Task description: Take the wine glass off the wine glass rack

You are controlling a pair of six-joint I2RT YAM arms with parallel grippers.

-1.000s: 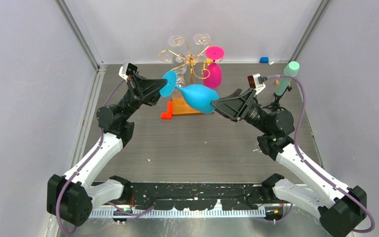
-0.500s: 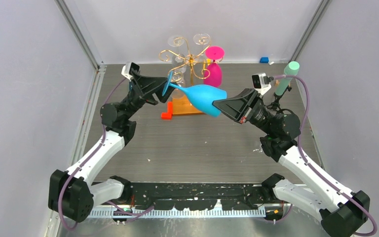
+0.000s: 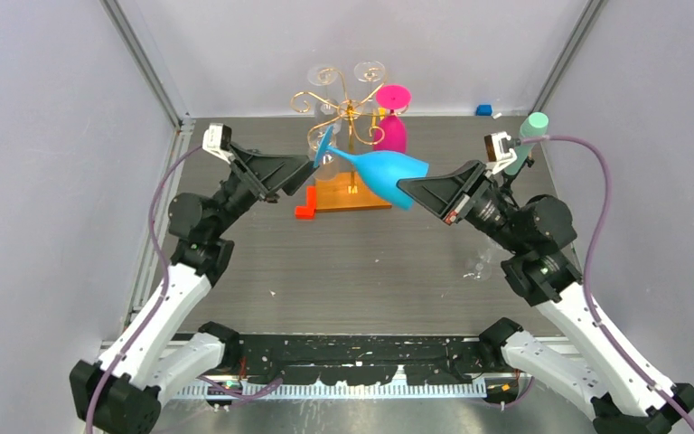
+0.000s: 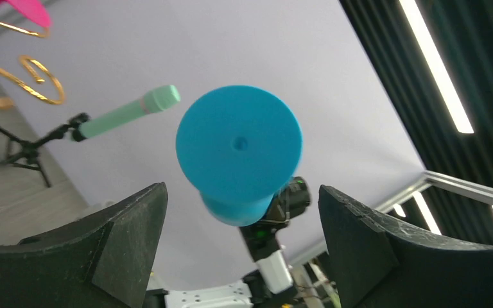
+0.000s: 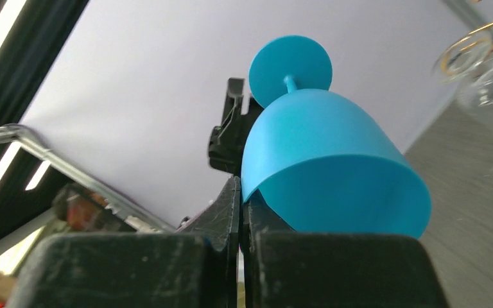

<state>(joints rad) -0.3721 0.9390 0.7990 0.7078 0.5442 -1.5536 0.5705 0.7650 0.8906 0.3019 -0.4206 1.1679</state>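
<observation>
The blue wine glass hangs in the air on its side in front of the wine glass rack, clear of its gold scroll arms. My right gripper is shut on the rim of the bowl. In the right wrist view the wine glass has its rim pinched between the fingers of that gripper, foot pointing away. My left gripper stands open just short of the foot. In the left wrist view the foot faces the camera, beyond the spread left gripper, touching neither finger.
A pink glass and clear glasses hang on the rack, which stands on an orange wooden base. A red block lies beside the base. A green microphone on a stand and a small blue block sit at the back right.
My left gripper let go of the glass's foot and opened wide. My right gripper closed on the bowl's rim and carried the glass right and slightly up.
</observation>
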